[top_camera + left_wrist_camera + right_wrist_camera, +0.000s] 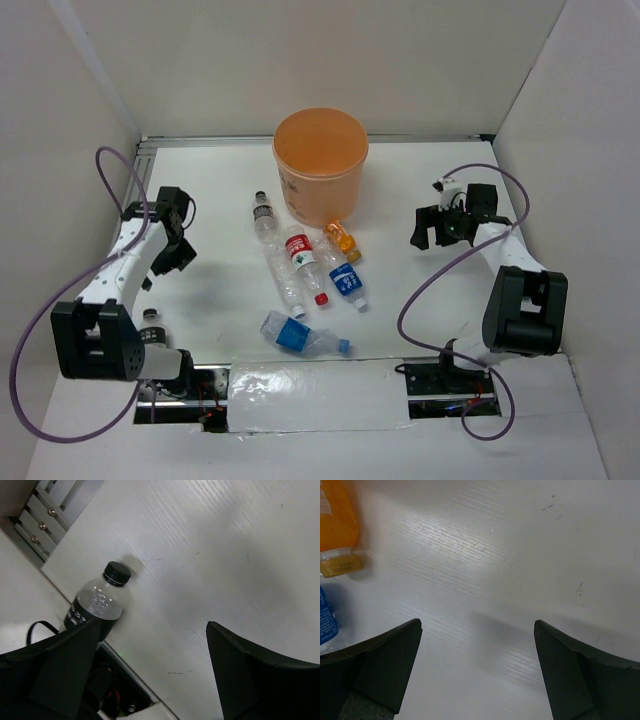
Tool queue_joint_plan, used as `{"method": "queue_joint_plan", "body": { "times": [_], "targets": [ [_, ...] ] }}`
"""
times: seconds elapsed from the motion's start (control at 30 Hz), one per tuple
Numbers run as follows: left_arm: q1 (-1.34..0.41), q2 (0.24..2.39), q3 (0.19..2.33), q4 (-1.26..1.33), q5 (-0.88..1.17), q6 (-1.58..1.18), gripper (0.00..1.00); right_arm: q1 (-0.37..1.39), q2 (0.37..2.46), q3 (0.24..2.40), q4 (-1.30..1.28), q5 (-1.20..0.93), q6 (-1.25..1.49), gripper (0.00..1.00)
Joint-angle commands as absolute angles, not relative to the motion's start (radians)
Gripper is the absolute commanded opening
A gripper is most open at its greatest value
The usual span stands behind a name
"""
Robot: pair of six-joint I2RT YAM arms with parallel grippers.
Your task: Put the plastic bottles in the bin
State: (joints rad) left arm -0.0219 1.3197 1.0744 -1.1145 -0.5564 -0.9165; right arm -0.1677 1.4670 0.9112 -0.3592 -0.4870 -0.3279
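"Orange plastic, how many bins (320,150)?"

"One, upright at the far middle of the table (220,170)."

"And bottles (302,255)?"

"Six lay before it: one orange, one red-labelled, two blue-labelled, two plain. A seventh, dark-capped, lay by the left arm's base (95,340)."

"The claws?"

"The left claw (152,625) and the right claw (477,625) both gaped apart, holding nothing."

Bright, even overhead light; soft shadows, sharp views.

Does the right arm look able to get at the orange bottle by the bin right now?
Probably yes: the right gripper is open, and only bare table lies between it and the orange bottle.
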Motion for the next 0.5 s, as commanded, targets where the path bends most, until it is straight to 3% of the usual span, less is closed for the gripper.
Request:
{"method": "queue_joint_plan", "body": {
  "times": [0.0,0.13,0.47],
  "targets": [
    [0.017,1.416,1.172,-1.178,-0.561,-0.806,1.00,-0.160,1.399,0.885,-0.344,-0.505,-0.351,1.00],
    [0.049,1.499,1.259,-1.210,-0.557,-0.697,1.00,-0.169,1.388,0.874,-0.353,-0.537,-0.391,1.00],
    [0.103,1.565,1.214,-1.066,-0.486,-0.404,1.00,-0.207,1.515,0.890,-0.392,-0.609,-0.436,1.00]
  ]
}}
